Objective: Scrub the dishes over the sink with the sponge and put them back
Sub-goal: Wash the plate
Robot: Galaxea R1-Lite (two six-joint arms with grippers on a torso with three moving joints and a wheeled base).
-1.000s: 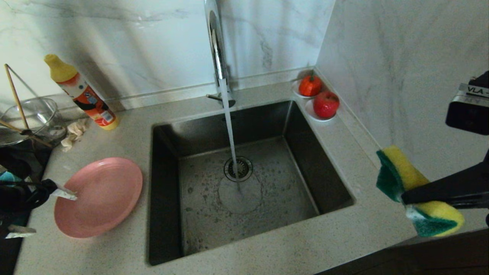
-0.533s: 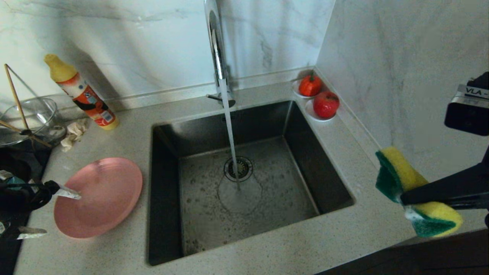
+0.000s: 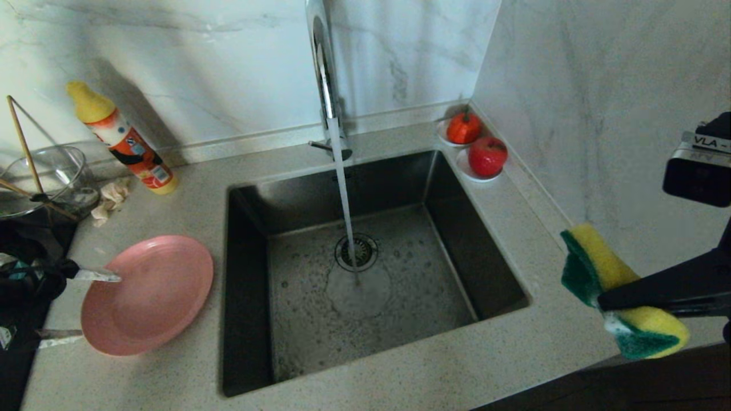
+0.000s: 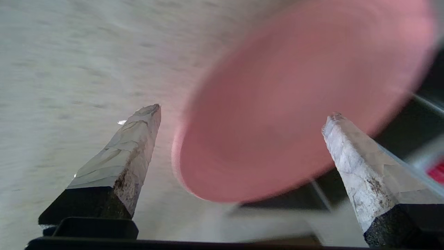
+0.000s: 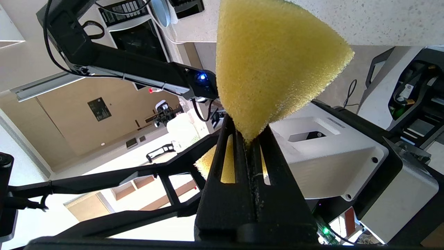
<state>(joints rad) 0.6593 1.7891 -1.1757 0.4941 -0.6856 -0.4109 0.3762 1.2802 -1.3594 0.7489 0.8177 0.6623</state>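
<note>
Left claw (image 3: 77,308): I see it at the left edge of the table, jaws spread wide, nothing between them. One white-taped fingertip (image 3: 103,276) lies over the near-left rim of the wide, shallow, matte pink plate (image 3: 147,294); the other sits just off that rim, lower in the head view. In the left wrist view both tips frame the pink plate (image 4: 295,104) without pinching it.

Right claw (image 3: 606,299): I have it held in the air at the right of the head view, over the table's front right corner. Its black fingers are clamped tight on the rectangular yellow foam sponge with dark green scouring layer (image 3: 611,285), which is squeezed at its middle and bulges to both sides.

Pink plate: flat on the speckled pale stone table (image 3: 400,371), just left of the sink.

Square dark stainless-steel sink (image 3: 485,274): water runs from the tall chrome tap (image 3: 325,80) onto the floor of the basin beside the round metal drain (image 3: 356,252).

Behind the plate, by the wall: a yellow-capped orange detergent bottle (image 3: 123,140), a crumpled beige rag (image 3: 111,200), a clear glass bowl (image 3: 40,177).
</note>
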